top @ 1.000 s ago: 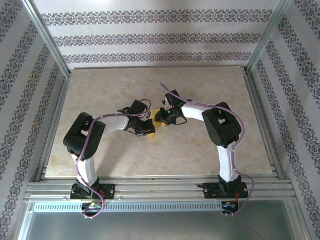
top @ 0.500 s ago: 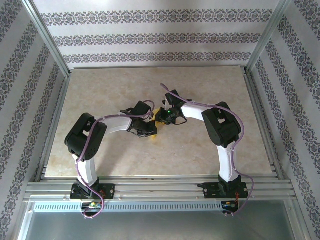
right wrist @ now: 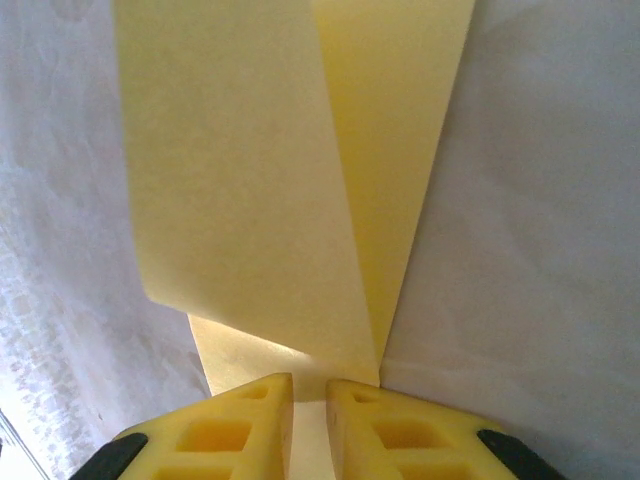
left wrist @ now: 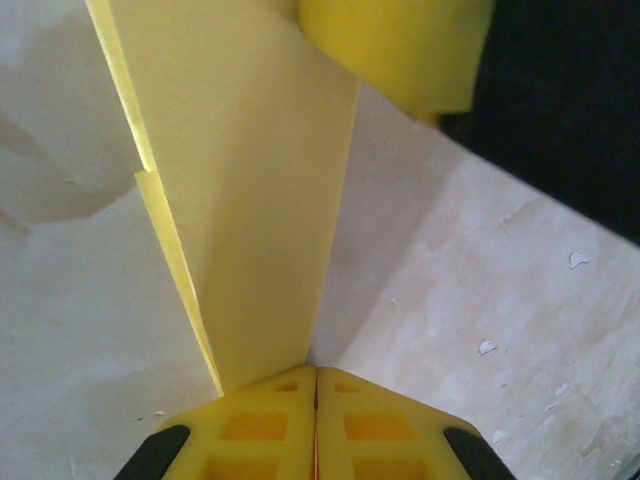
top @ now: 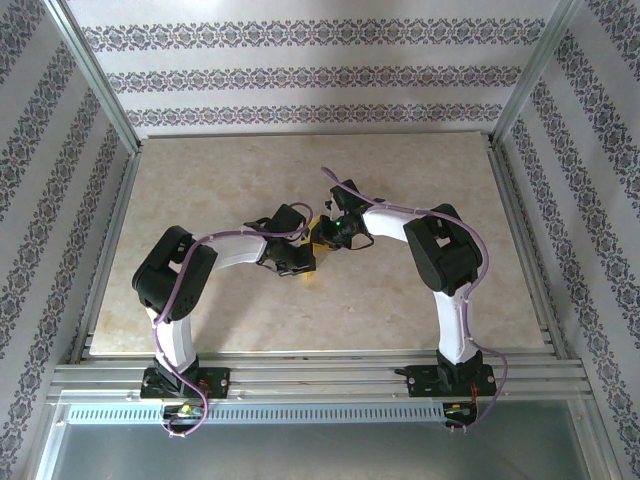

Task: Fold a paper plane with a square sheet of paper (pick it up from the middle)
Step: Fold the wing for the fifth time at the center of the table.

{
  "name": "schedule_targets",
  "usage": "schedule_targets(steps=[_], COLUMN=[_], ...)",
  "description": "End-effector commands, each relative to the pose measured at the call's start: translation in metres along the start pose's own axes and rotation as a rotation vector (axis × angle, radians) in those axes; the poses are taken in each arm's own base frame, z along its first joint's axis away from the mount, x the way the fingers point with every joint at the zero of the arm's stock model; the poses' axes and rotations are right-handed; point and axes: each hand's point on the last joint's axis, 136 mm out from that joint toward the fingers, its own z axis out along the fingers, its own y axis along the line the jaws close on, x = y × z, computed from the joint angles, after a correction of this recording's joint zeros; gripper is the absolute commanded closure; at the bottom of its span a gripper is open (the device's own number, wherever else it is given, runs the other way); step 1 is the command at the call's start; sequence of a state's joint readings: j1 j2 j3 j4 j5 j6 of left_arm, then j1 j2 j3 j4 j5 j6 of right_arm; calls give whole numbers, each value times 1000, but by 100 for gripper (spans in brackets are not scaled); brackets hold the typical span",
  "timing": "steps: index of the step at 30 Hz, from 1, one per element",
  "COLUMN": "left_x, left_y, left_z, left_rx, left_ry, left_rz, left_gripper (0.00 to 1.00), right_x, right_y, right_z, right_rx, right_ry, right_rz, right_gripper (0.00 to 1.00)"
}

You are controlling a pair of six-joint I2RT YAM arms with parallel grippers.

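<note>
While the left gripper (left wrist: pixel 316 372) has crept toward the right gripper (right wrist: pixel 310 380), both are on the folded yellow paper (left wrist: pixel 260 200) at centre frame in the top view, probably tightening its centre crease.

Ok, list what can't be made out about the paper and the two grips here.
- Top external view: the yellow paper is mostly hidden by the left gripper and right gripper. What shows is too small to read its folded shape.
- Left wrist view: the paper's far end is cut off by the top edge.
- Right wrist view: a narrow gap separates the fingers. Whether they pinch the paper is unclear.
</note>
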State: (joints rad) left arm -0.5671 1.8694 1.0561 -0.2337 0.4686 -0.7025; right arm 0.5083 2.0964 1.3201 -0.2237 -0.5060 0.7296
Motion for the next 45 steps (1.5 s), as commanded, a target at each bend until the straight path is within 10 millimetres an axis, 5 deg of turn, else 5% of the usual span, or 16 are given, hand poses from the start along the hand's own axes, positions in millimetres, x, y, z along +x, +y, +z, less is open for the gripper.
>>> schedule_targets(steps=[1,22,25,31,39,45], left_x=[38,65,56,6,-25,-22], left_y=[13,15,0,-19,-17,1], left_z=[4,-9,-20,-51,-36,-21], left_rx=[-58,-73,-34,53,72,26], left_ry=[89,85,48,-151,-225,-198], left_rz=[-38,-51,-27,-30,-75,-99], left_gripper=[91,90,90,89,92,95], right_x=[24,27,28,27,27,29], right_y=[-50,-62,-61,-61,-60,-61], right_z=[25,28,29,28,27,25], right_rx=[143,211,211,209,202,193], right_ry=[67,82,82,77,67,62], right_rz=[80,109,109,109,122,141], right_gripper=[77,82,82,82,82,83])
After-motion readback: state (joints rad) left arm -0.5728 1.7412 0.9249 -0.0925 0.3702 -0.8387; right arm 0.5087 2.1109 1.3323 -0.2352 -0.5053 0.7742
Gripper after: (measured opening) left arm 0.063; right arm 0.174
